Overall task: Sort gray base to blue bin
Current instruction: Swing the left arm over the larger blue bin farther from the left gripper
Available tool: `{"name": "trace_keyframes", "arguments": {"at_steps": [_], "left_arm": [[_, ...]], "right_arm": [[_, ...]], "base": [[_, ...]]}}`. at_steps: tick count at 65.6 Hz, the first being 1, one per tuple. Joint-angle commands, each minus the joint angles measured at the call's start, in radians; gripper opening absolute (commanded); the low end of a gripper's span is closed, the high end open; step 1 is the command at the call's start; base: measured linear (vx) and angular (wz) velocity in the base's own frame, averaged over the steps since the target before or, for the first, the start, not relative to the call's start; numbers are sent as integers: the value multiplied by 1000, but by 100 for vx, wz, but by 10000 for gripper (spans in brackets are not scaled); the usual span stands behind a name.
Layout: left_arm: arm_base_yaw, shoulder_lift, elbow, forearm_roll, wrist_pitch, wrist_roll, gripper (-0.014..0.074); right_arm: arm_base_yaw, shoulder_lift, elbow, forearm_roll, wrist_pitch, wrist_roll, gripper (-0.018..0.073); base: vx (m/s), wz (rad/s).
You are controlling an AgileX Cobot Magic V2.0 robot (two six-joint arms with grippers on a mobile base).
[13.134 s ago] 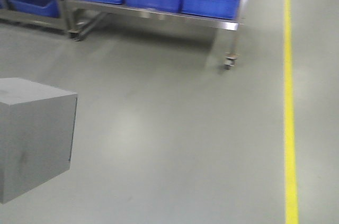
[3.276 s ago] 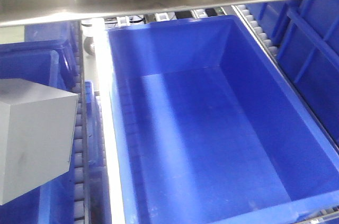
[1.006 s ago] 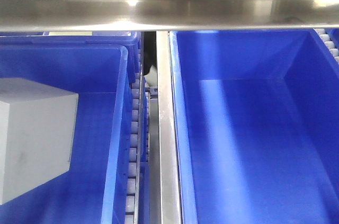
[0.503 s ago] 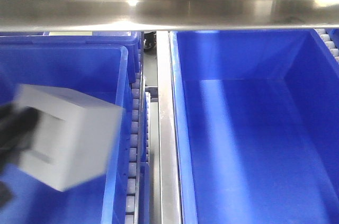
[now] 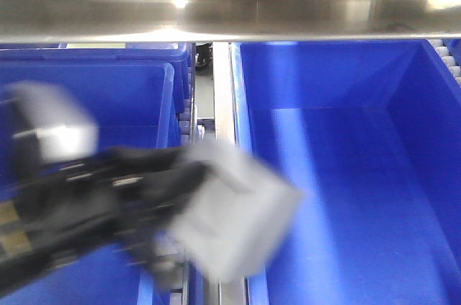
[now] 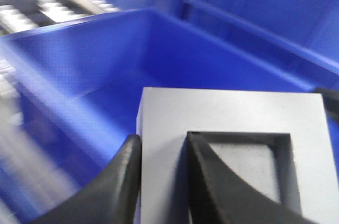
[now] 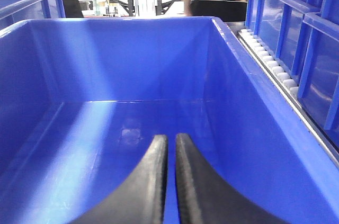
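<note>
The blue bin (image 5: 346, 175) lies just right of the left tool (image 6: 161, 179), past a steel rail (image 5: 222, 96), with a second blue crate (image 5: 86, 96) behind the blurred arm. That tool pinches one wall of the gray base (image 6: 228, 128), which hangs motion-smeared over the rail at the bin's near rim. The right tool (image 7: 170, 181), fingers pressed nearly together, points into a bare blue interior.

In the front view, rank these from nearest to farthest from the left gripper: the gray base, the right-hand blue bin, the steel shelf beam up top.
1. gray base: gripped by the left gripper, blurred over the divider rail.
2. blue bin: just right of the block, with its rim below it.
3. steel shelf beam: farthest, across the top.
</note>
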Motion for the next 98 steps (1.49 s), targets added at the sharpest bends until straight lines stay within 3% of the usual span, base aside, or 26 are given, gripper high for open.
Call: {"name": "trace_keyframes", "arguments": {"at_steps": [1,14,25,40,69,98], "left_arm": [[-60,89,-110,-6,-113,-4,-5],[-146,331,-310,-8,-120,-4,-5],[-148,517,-450,-8,-105,-4,1],[-148,685,-485,-9,-112,-4,4],[-148,726,-485,-16,-82,-11,34],[-148,726,-485,-16,-30,-11,152]], "right_arm": [[-4,-8,1,-6,-74,-7,-4],[-4,-8,1,-6,-74,-7,-4],[-4,-8,1,-6,-74,-7,-4],[-4,-8,1,-6,-74,-7,-4],[-4,-8,1,-6,-74,-7,-4],[-4,-8,1,-6,-74,-7,-4]], "base": [[0,0],[0,0],[0,0],[0,0],[0,0],[0,0]]}}
